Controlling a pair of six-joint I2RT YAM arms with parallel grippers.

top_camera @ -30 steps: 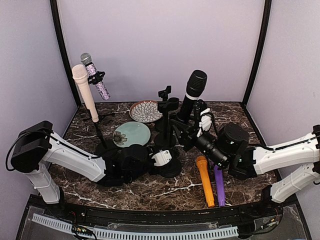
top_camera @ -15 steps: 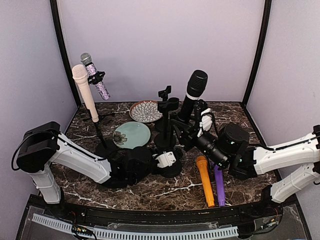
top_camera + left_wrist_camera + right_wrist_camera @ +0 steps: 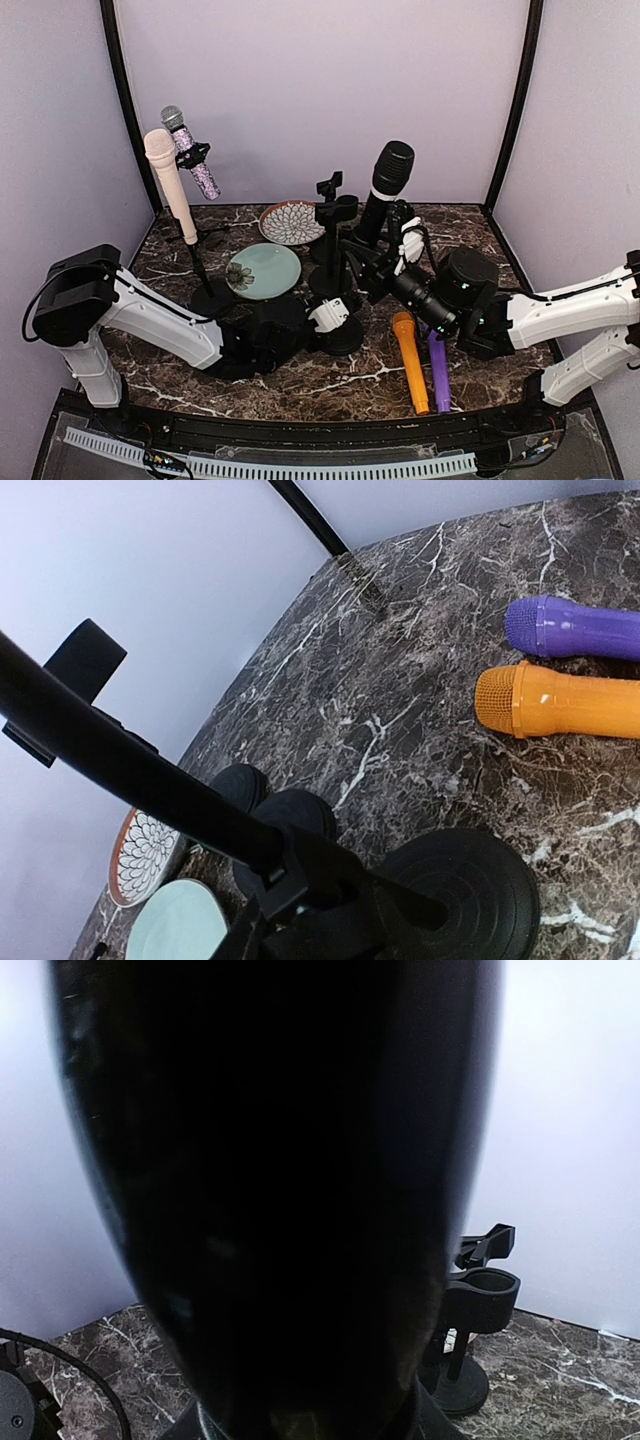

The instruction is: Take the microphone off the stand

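- Since a second ago, the left gripper (image 3: 325,314) has been shifted slightly at the foot of the black microphone stand with a round weighted base (image 3: 346,340). Its arm has been drawn in closer behind it, and nothing else has been displaced.
- In the left wrist view, the slanting pole (image 3: 120,760) of that stand is seen running down into dark parts at the bottom edge. Whether the left jaws are closed on the pole cannot be told.
- The large black microphone with a mesh head (image 3: 388,180) is seated in the stand's clip, leaning a little, over the back middle of the dark marble tabletop (image 3: 340,385).
- The right gripper (image 3: 393,255) is set on the microphone's lower body, with its jaws partly open and apparently clamped round it. The right wrist view is filled by that dark barrel.
- The stand is judged to be getting braced by the left arm, so that the microphone can be pulled out of the clip without the stand being tipped. Removal has not yet been done.
- An orange plastic microphone (image 3: 410,365) and a purple plastic microphone (image 3: 438,370) are laid side by side near the right arm, apart from the stand.
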